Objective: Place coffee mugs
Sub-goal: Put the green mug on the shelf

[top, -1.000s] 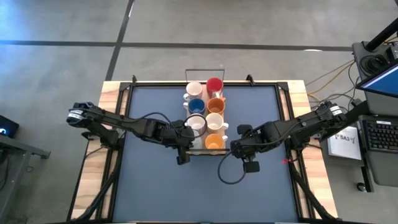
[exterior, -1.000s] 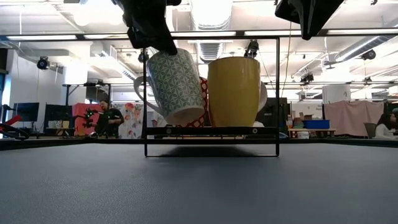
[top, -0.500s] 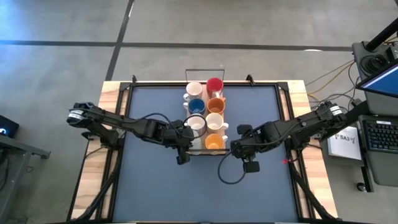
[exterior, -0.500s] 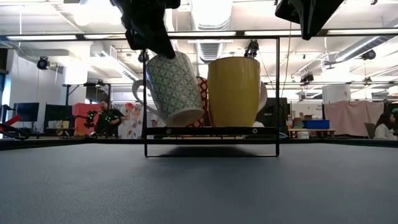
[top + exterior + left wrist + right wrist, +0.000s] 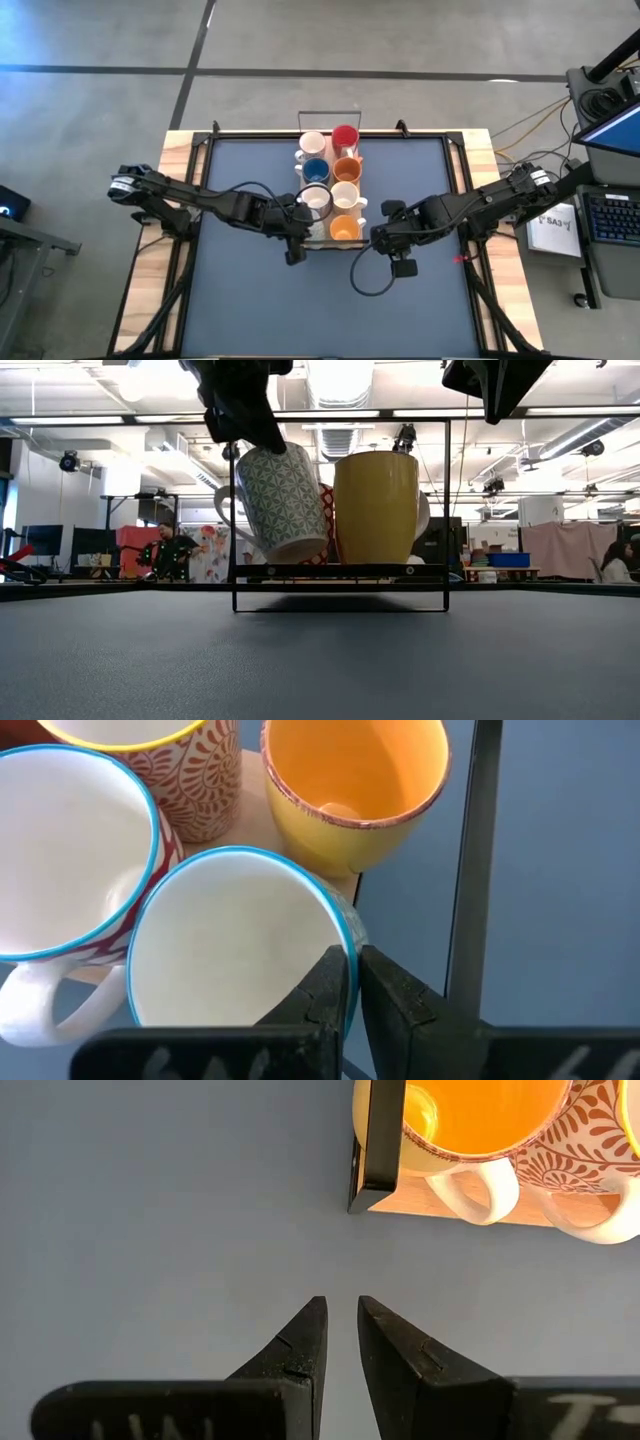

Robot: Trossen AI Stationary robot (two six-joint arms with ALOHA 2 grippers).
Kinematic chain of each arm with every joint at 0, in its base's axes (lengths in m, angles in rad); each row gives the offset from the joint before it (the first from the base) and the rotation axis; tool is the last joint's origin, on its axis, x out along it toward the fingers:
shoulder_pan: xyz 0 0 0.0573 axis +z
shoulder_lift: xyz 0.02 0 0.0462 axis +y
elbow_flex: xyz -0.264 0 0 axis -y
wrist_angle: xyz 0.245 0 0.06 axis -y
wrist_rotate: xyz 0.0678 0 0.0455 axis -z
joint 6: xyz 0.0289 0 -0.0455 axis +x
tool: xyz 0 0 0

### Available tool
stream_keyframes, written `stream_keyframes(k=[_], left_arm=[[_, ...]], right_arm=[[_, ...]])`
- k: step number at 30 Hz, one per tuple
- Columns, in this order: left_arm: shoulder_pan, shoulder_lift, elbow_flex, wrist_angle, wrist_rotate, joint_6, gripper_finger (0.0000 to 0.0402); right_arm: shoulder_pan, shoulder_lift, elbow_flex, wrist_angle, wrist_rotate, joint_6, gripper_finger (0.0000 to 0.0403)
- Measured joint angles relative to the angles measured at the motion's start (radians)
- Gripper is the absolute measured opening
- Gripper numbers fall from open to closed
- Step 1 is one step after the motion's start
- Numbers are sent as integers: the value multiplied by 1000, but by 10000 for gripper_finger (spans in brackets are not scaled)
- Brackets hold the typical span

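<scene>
Mug (image 5: 283, 501): patterned, tilted on tray (image 5: 340, 571)
Left hand (image 5: 352, 982): clenched on mug rim
Right hand (image 5: 340, 1338): slightly parted, empty, above tabletop (image 5: 250, 300)

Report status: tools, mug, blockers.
Left tool shut on rim of patterned mug, mug tilted at tray front. Right tool empty, slightly apart, over bare table. Yellow mug tight beside.

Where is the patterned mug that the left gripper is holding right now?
Low view: the patterned mug hangs tilted at the tray's near-left corner, beside the yellow mug, its rim pinched by the left gripper.
</scene>
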Motion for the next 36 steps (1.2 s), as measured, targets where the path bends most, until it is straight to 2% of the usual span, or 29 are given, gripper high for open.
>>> stream_keyframes(k=[15, 26, 36], left_arm=[[0, 2, -2, 28, 30, -50, 63], [-2, 2, -2, 50, 42, -66, 39], [-3, 2, -2, 50, 67, -111, 36]], right_arm=[[0, 0, 0, -3, -1, -11, 50], [0, 0, 0, -3, -1, -17, 50], [0, 0, 0, -3, -1, -19, 50]])
